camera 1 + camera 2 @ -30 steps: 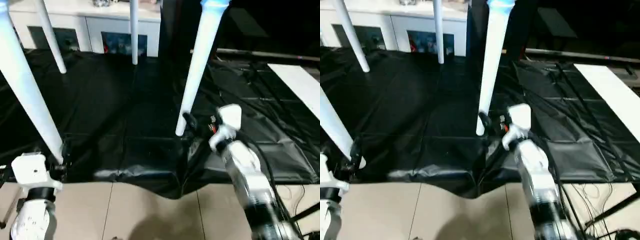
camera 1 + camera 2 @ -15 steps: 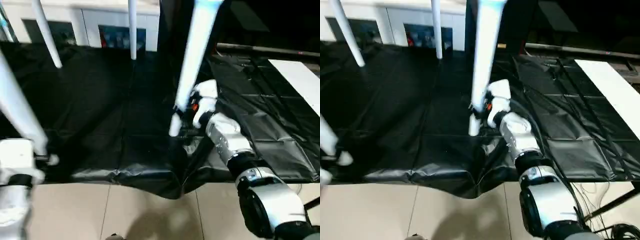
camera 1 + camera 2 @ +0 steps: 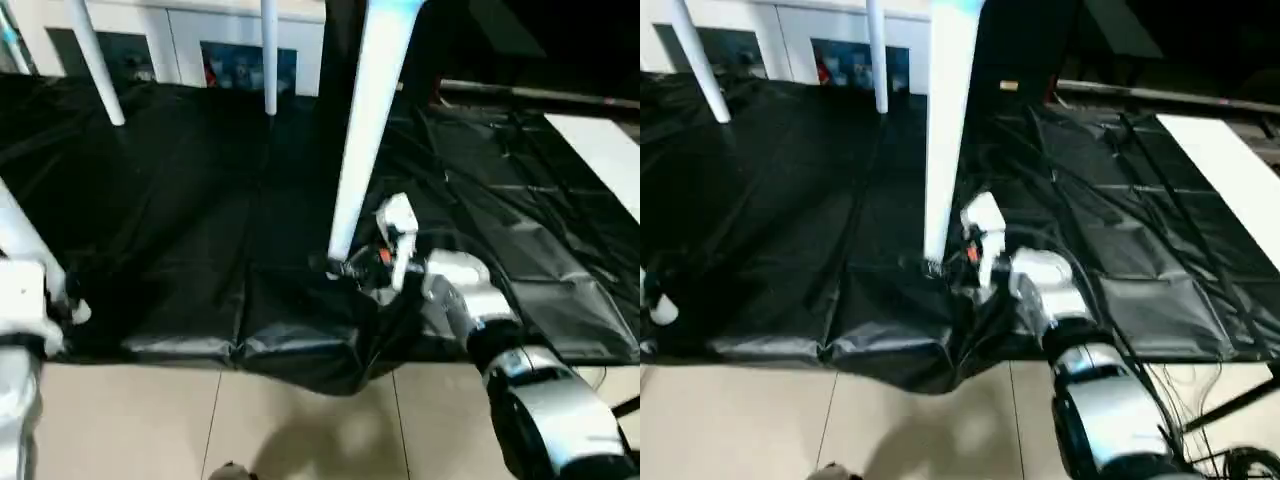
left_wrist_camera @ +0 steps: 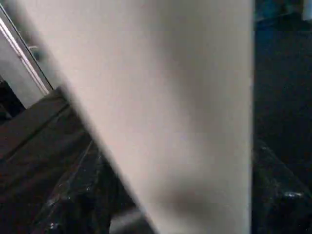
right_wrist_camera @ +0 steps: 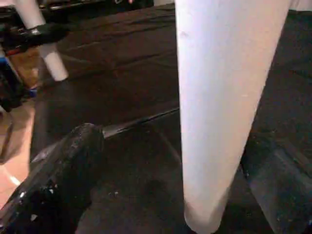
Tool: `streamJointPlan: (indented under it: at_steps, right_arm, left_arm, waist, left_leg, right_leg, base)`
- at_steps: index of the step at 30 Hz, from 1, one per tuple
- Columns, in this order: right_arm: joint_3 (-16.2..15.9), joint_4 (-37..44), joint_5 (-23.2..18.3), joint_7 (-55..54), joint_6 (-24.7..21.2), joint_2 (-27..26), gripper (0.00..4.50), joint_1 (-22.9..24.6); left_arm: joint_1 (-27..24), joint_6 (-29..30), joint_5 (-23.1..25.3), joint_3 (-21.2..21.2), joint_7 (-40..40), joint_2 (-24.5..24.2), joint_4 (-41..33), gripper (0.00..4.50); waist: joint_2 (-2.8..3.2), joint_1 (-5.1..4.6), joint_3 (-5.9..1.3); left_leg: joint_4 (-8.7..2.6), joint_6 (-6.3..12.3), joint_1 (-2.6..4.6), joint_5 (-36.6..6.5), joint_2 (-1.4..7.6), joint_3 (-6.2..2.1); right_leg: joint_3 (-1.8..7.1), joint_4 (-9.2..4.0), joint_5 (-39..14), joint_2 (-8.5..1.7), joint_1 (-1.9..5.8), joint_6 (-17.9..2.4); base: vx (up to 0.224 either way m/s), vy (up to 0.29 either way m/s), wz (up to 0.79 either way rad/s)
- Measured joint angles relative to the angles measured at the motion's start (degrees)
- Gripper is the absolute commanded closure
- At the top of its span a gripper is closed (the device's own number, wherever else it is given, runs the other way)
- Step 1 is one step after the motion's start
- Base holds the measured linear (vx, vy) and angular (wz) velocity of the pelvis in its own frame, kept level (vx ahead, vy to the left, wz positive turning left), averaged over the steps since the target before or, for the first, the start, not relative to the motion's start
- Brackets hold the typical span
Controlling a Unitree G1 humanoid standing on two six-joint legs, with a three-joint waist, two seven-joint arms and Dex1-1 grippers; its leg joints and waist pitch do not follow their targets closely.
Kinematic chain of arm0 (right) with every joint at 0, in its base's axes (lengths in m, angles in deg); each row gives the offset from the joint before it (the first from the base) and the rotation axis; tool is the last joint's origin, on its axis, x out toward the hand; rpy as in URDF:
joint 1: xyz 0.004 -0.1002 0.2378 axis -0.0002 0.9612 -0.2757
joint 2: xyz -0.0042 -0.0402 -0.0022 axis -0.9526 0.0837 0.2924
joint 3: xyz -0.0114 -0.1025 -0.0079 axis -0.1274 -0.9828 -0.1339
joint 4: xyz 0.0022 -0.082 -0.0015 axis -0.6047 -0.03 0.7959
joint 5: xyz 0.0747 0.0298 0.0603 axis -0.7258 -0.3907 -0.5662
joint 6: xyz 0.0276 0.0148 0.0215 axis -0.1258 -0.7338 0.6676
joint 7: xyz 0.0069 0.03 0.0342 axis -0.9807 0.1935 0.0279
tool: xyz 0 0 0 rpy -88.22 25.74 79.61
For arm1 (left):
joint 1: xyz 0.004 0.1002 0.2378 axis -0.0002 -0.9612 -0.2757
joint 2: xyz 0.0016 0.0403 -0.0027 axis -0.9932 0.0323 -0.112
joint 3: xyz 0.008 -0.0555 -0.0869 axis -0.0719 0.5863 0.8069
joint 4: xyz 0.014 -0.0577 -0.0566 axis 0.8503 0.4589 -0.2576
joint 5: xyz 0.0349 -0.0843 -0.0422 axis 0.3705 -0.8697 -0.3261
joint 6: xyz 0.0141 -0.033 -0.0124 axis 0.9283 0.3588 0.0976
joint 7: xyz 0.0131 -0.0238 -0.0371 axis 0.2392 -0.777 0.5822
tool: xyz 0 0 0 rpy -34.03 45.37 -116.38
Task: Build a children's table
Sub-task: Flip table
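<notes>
The children's table stands on its legs over a black sheet (image 3: pixel 180 220), its top out of view above. Two far legs (image 3: pixel 95 60) (image 3: pixel 268 60) rest near the back. The near right leg (image 3: pixel 365 120) comes down to the sheet, and my right gripper (image 3: pixel 342 268) is open around its lower end. In the right wrist view the black fingers (image 5: pixel 58 180) stand apart from that leg (image 5: pixel 219 97), with gaps on both sides. My left gripper (image 3: pixel 66 295) is shut on the near left leg (image 3: pixel 20 235) just above its foot. That leg (image 4: pixel 165 107) sits between the fingers (image 4: pixel 73 200).
A white cabinet with glass doors (image 3: pixel 150 30) lines the back wall. A white board (image 3: pixel 600 150) lies on the sheet at the right. Tiled floor (image 3: pixel 300 420) begins at the sheet's rumpled front edge, and cables (image 3: pixel 1200 400) trail at the lower right.
My right gripper has swung in from the right of the near right leg to straddle its foot. The left gripper and its leg have shifted left. The camera has tilted slightly.
</notes>
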Motion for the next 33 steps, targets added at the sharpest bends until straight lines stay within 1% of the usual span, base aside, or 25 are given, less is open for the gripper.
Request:
streamJointPlan:
  at_steps: [8,13,17,22,26,27,28,29,31,32,33]
  right_arm:
    - [-0.98,10.22,-0.93,1.15,-1.48,-2.63,0.0,6.67]
    - [-2.47,13.8,-1.5,1.17,-2.46,-3.66,0.0,9.46]
    - [-3.12,18.64,-1.56,0.71,-4.61,-4.42,0.0,12.57]
    - [-3.75,22.65,-1.66,-0.9,-6.58,-4.51,0.0,14.46]
    - [-3.09,20.55,1.83,-10.37,-1.84,-5.04,0.0,14.55]
    - [-2.31,19.62,2.13,-12.32,-1.35,-5.37,0.0,14.19]
    - [-1.79,19.13,2.25,-13.6,-1.19,-5.49,0.0,13.77]
    - [-1.36,19.05,2.28,-14.49,-1.01,-5.6,0.0,13.39]
    - [-1.26,19.08,2.28,-15.15,-0.87,-5.88,0.0,13.25]
    - [-1.25,19.27,2.27,-15.46,-0.82,-6.14,0.0,13.33]
    - [-1.25,19.73,2.23,-15.54,-0.83,-6.25,0.0,13.54]
  left_arm:
    - [3.41,-2.11,0.47,0.65,-0.05,-2.95,7.14,1.24]
    - [4.7,-2.93,0.87,1.02,-0.13,-3.79,10.37,1.24]
    - [6.6,-4.26,1.01,0.86,-0.2,-4.54,14.14,1.24]
    - [7.69,-5.73,1.11,0.57,-0.47,-5.21,16.42,1.24]
    - [8.62,-6.88,1.17,0.56,-0.85,-5.33,18.31,1.24]
    - [8.62,-6.89,0.81,0.68,-1.45,-5.38,18.33,1.24]
    - [8.59,-6.94,0.44,0.8,-2.06,-5.41,18.33,1.04]
    - [8.58,-7.04,-0.13,0.97,-2.66,-5.41,18.32,0.94]
    - [8.49,-7.5,-0.88,1.39,-3.28,-5.41,18.32,0.88]
    - [8.11,-8.13,-1.68,1.93,-3.67,-5.41,18.27,0.74]
    - [7.57,-8.93,-2.34,2.41,-3.87,-5.41,18.19,0.74]
  waist:
    - [0.03,-0.03,0.01]
    - [0.07,0.14,0.04]
    - [0.29,0.31,0.19]
    - [0.33,0.35,0.21]
    - [0.37,0.34,0.23]
    - [0.36,0.31,0.24]
    - [0.35,0.31,0.24]
    - [0.37,0.33,0.25]
    - [0.33,0.32,0.23]
    - [0.29,0.2,0.22]
    - [0.24,0.08,0.2]
  left_leg:
    - [0.0,0.0,-0.01,0.01,0.02,0.05]
    - [0.0,-0.01,0.02,0.01,0.04,0.09]
    - [-0.01,-0.02,0.02,0.0,0.04,0.1]
    - [-0.02,-0.03,0.02,0.01,0.04,0.1]
    - [-0.06,-0.11,0.03,0.05,0.04,0.11]
    - [-0.07,-0.11,0.03,0.05,0.04,0.11]
    - [-0.09,-0.11,0.03,0.06,0.04,0.11]
    - [-0.13,-0.12,0.03,0.06,0.04,0.11]
    - [-0.24,-0.15,0.06,0.08,0.04,0.12]
    - [-0.31,-0.22,0.05,0.12,0.04,0.13]
    - [-0.34,-0.22,0.05,0.13,0.04,0.15]
  right_leg:
    - [0.0,-0.07,-0.03,0.0,-0.01,-0.04]
    - [0.01,-0.06,-0.03,-0.01,0.01,-0.04]
    - [0.0,-0.05,-0.03,-0.01,0.03,-0.04]
    - [0.01,-0.06,-0.02,-0.02,0.04,-0.03]
    - [0.01,-0.06,-0.02,-0.02,0.02,-0.03]
    - [0.01,-0.06,-0.01,-0.02,0.01,-0.03]
    - [0.01,-0.06,-0.01,-0.02,0.01,-0.03]
    - [0.01,-0.06,-0.01,-0.02,0.0,-0.03]
    - [0.0,-0.09,-0.02,-0.02,-0.01,-0.03]
    - [0.01,-0.1,-0.02,-0.02,-0.04,-0.03]
    - [0.01,-0.12,-0.02,-0.02,-0.05,-0.03]
  base:
    - [0.0,0.0,0.0]
    - [0.0,0.0,0.0]
    - [0.0,0.0,0.0]
    - [0.0,0.0,0.0]
    - [0.0,0.0,0.0]
    - [0.0,0.0,0.0]
    - [0.0,0.0,0.0]
    - [0.0,0.0,0.0]
    - [0.0,0.0,0.0]
    - [0.0,0.0,0.0]
    - [0.0,0.0,0.0]
